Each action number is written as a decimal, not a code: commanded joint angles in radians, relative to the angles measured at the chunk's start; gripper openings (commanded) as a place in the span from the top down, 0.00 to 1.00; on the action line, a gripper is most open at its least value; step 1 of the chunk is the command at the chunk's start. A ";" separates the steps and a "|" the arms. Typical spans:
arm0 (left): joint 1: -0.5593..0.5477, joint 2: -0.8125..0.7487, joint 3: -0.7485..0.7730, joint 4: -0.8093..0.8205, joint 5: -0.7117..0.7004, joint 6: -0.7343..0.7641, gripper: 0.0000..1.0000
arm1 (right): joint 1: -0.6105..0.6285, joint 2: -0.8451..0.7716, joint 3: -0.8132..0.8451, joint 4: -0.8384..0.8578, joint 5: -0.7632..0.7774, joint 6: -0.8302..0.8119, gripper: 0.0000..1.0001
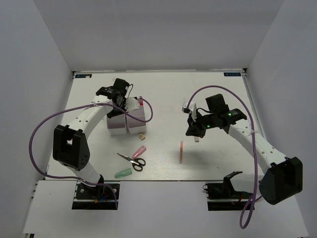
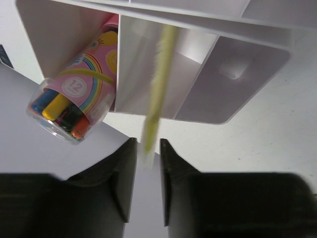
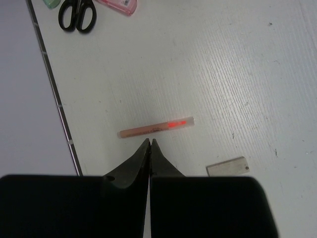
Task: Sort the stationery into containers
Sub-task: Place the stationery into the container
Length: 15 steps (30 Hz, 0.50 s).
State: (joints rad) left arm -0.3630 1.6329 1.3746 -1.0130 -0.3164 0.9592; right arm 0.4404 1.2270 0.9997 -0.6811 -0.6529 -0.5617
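Two white trays [image 1: 130,122] stand on end at the back left; their open compartments [image 2: 198,74] face my left gripper [image 2: 147,148]. Its jaws stand slightly apart. A blurred yellow stick [image 2: 159,79] hangs from between the tips into the middle compartment. My left gripper also shows in the top view [image 1: 119,96]. My right gripper [image 3: 150,142] is shut and empty, just short of a pink stick [image 3: 156,127] lying on the table [image 1: 181,151]. The black-handled scissors [image 1: 132,159], a pink highlighter [image 1: 139,151], a green highlighter [image 1: 123,173] and a tiny eraser [image 1: 141,135] lie in front of the trays.
A clear tub of crayons with a pink rainbow label [image 2: 74,96] sits in the right compartment. A small flat pale eraser [image 3: 227,166] lies beside my right gripper. The table's front edge strip [image 3: 54,94] runs close by. Purple cables loop over both arms.
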 commanded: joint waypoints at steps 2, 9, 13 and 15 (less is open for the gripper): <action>-0.007 -0.010 0.017 0.027 -0.021 -0.010 0.54 | -0.008 0.002 0.025 -0.009 -0.030 -0.014 1.00; -0.007 -0.021 0.006 0.045 -0.038 -0.025 0.51 | -0.015 0.002 0.025 -0.011 -0.037 -0.014 1.00; -0.043 -0.054 0.038 0.047 -0.088 -0.109 0.51 | -0.022 0.009 0.027 -0.008 -0.034 -0.001 0.42; -0.094 -0.106 0.047 0.059 -0.139 -0.201 0.51 | -0.023 0.015 0.030 0.000 -0.022 0.034 0.15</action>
State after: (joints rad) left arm -0.4007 1.6245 1.3746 -0.9825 -0.3889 0.8780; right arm 0.4244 1.2327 0.9997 -0.6827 -0.6605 -0.5465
